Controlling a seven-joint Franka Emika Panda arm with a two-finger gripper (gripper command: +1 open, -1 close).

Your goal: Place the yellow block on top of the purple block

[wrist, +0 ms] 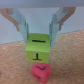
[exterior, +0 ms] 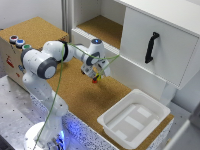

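The robot's fingers (wrist: 39,34) are closed tight on the yellow block (wrist: 39,49), one on each side of it, and the block hangs in the air above the brown cork surface (exterior: 75,95). In the wrist view a small red cube (wrist: 40,72) sits on the surface very near the yellow block, just under it. That is not the block we want. I cannot see the purple block in either picture, so I cannot say where it is. In the exterior view the fingers (exterior: 98,76) are in the middle of the surface, well apart from the white tray (exterior: 157,111). To do this step well, I think the arm should hold the yellow block flat and high, move away from the red cube, find the purple block, come straight down on it, and only then let go gently.
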